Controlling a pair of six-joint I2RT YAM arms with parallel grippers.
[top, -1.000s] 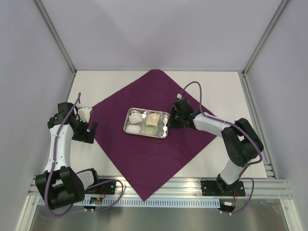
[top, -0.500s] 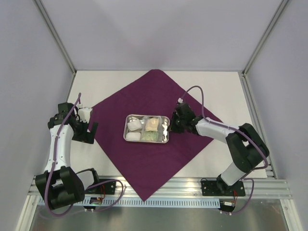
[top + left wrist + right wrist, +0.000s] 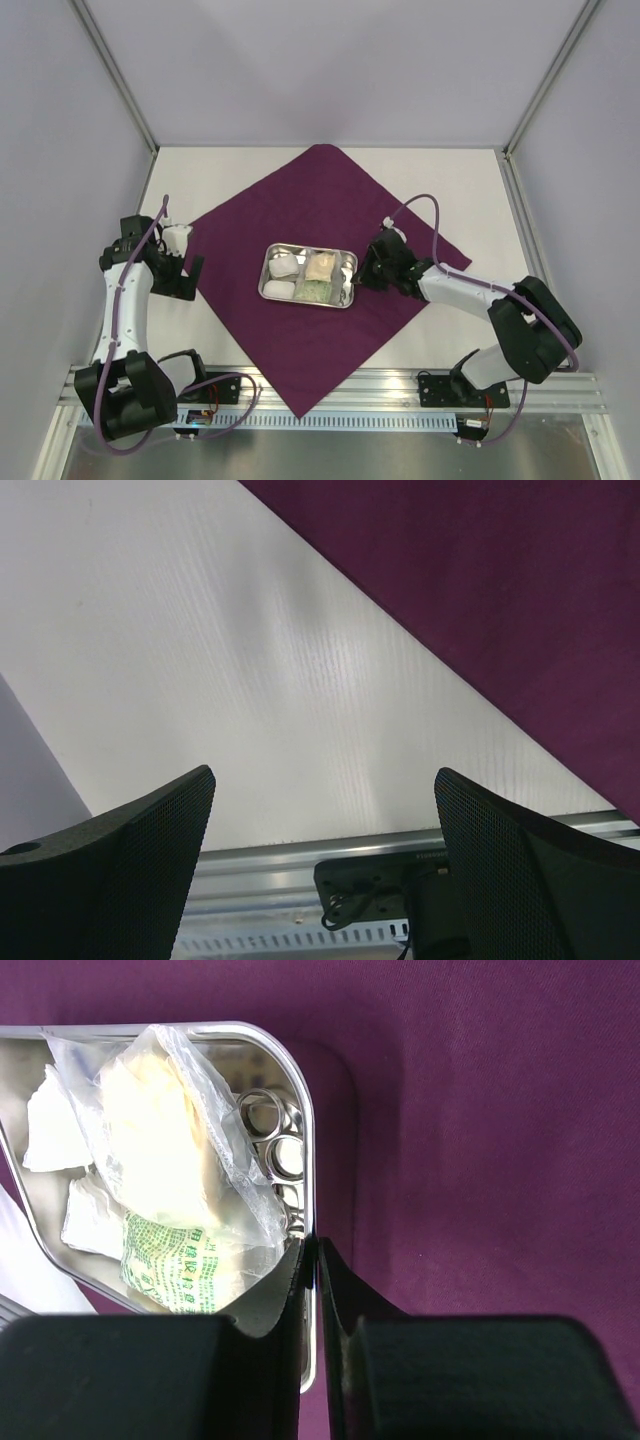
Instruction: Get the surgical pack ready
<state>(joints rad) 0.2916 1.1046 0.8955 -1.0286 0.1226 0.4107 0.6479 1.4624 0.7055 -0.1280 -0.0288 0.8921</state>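
Right wrist view shows forceps (image 3: 272,1132) rings (indistinct from above) inside tray (image 3: 307,1160).

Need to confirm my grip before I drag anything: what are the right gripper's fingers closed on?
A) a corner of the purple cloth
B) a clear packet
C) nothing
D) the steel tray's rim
D: in the right wrist view the right gripper pinches the rim of the steel tray, one finger inside the wall and one outside.

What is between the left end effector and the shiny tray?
Just bare purple cloth, after a sliver of white table. The top view shows nothing else between the left end effector and the tray.
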